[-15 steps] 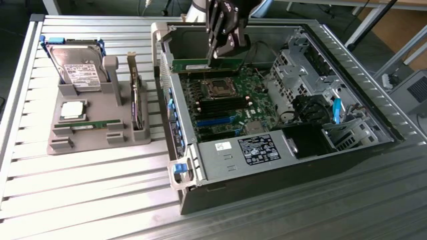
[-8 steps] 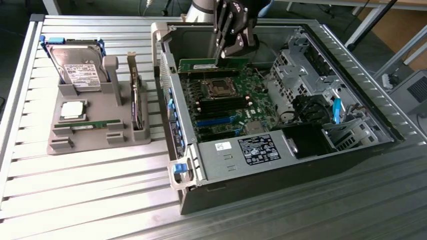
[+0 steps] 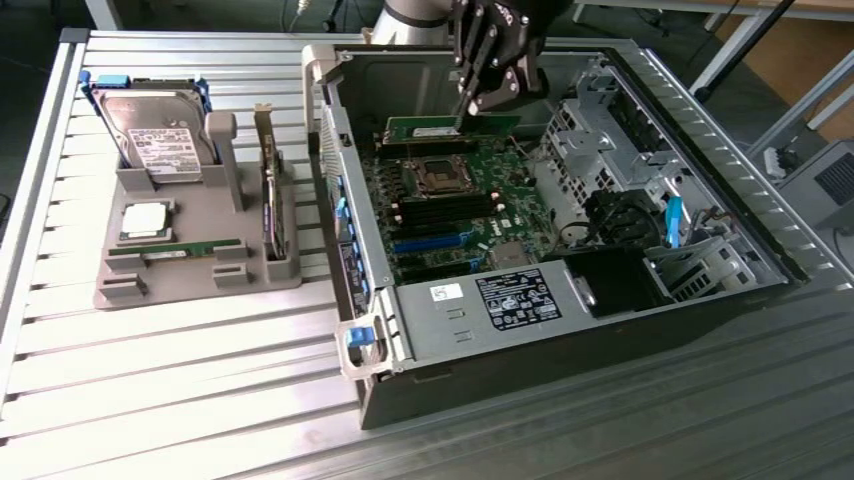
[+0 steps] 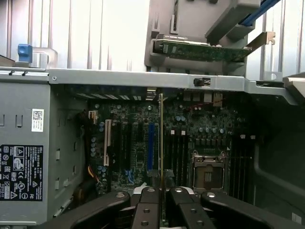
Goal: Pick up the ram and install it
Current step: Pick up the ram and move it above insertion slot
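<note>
Black fingers (image 4: 147, 210) of the hand (image 4: 162, 193) are sitting closest to the wrist camera. They are closing on the ram (image 4: 161, 138), which is showing edge-on there as a thin line running away from the fingertips. In the exterior view the same green stick is hanging below the hand with its long side level, inside the open computer case (image 3: 350, 300) and clear of the motherboard (image 3: 461, 215).

The pick-up is looking finished, so the step in hand is judged to be the carry and line-up over the board. The ram is not yet sitting in anything. It is hovering near the CPU socket (image 4: 208, 172), with the dark memory slots (image 4: 177, 152) lying just beside its edge in the wrist view. Whether it is standing exactly over one slot I cannot tell.

A second green stick (image 3: 174, 251) is resting in the grey holder (image 3: 187, 275) on the tabletop (image 3: 200, 390), well apart from the case at the exterior view's left.

Seating the ram is likely calling for its lower edge to run parallel to the chosen slot along the whole length. It would then need a straight, even push down with no tilt, since a skewed board could jam or strain the slot. Whether the slot's end clips are standing open is too small to tell.
</note>
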Robot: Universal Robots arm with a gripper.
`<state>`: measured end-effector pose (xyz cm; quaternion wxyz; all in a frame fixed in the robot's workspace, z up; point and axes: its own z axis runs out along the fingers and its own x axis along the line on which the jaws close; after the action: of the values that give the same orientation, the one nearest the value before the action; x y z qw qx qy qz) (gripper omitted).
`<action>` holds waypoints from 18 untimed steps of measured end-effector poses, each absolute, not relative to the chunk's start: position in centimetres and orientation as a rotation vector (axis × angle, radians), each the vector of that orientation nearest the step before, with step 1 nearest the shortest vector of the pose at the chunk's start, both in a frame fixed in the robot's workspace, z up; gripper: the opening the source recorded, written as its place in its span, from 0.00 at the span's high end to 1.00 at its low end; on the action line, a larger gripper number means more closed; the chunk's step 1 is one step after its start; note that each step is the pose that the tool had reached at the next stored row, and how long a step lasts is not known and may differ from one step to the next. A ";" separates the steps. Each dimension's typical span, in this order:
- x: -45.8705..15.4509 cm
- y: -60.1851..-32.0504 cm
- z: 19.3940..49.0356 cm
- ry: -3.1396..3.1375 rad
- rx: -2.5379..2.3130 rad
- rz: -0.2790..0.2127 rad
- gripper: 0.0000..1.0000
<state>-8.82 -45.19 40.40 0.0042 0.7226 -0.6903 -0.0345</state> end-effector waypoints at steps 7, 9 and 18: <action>-8.0 -45.2 40.4 -2.163 2.264 -0.108 0.87; -7.8 -45.2 40.4 -2.163 2.264 -0.108 0.87; -6.6 -45.2 40.4 -2.163 2.264 -0.108 0.87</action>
<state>-6.57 -45.19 40.40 0.0042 0.7226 -0.6904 -0.0345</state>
